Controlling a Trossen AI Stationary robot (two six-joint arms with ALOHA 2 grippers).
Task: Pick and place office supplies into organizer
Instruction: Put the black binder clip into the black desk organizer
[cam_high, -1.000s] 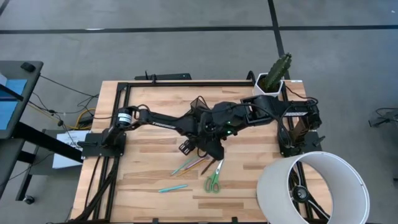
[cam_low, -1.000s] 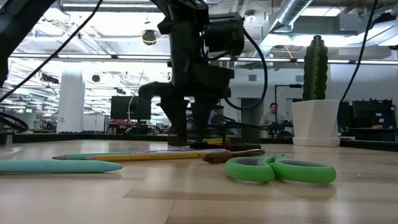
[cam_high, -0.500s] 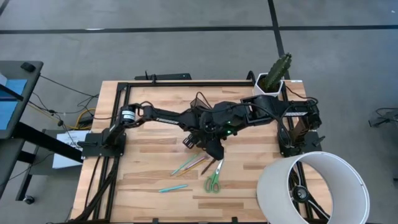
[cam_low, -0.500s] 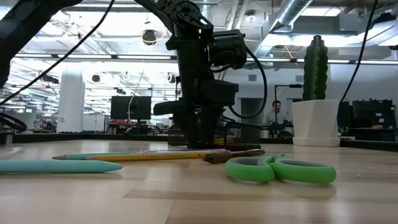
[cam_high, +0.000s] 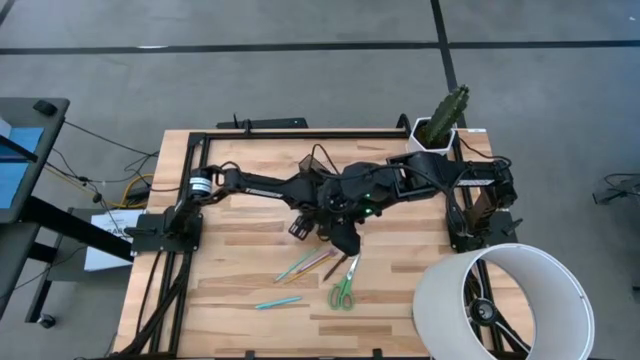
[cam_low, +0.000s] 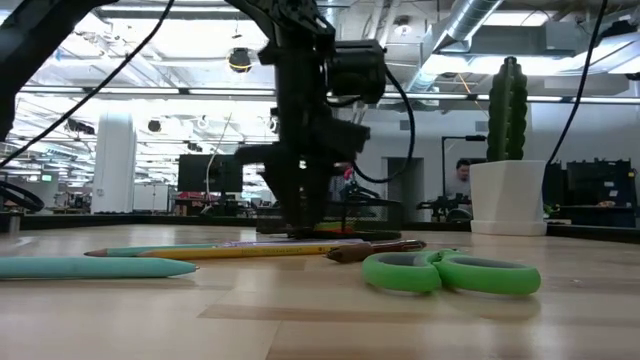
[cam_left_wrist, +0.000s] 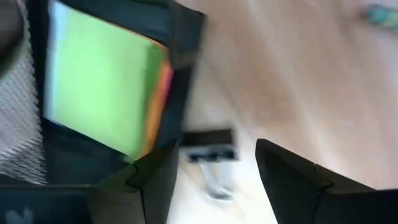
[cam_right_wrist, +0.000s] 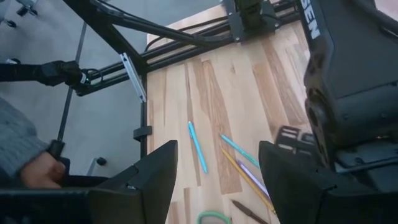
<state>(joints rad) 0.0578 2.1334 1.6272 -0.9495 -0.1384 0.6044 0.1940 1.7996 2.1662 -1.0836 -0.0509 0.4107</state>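
Both arms meet over the middle of the counter (cam_high: 230, 290). The left gripper (cam_high: 298, 226) hangs low just in front of the organizer (cam_left_wrist: 180, 74), which is mostly hidden under the two arms in the high view. Its fingers (cam_left_wrist: 292, 180) stand apart with nothing between them.

Left wrist view: the lime-green sticky note pad (cam_left_wrist: 99, 93) lies inside the organizer's black-walled tray, with an orange-pink edge showing along one side. The pad sits beyond the fingertips, not between them. A small dark binder clip (cam_left_wrist: 211, 155) lies on the wood just outside the tray wall, in line with the gap between the fingers; touching or apart, cannot tell.

The right gripper (cam_high: 346, 238) is over the counter's centre, just right of the left one. Its fingers (cam_right_wrist: 149, 180) are spread and empty. Right wrist view: a teal pen (cam_right_wrist: 198, 148) lies alone, well apart from the other pens.

Loose supplies, near half of the counter:
- green-handled scissors (cam_high: 342, 287) near of the right gripper, flat on the wood.
- bundle of pens (cam_high: 312, 264) (teal, yellow, pink, dark) lying slantwise, just left of the scissors.
- the teal pen further near and left of the bundle.

A white plant pot (cam_high: 432, 140) with a cactus stands at the far right corner. A large white cylinder (cam_high: 500, 300) is at the near right.
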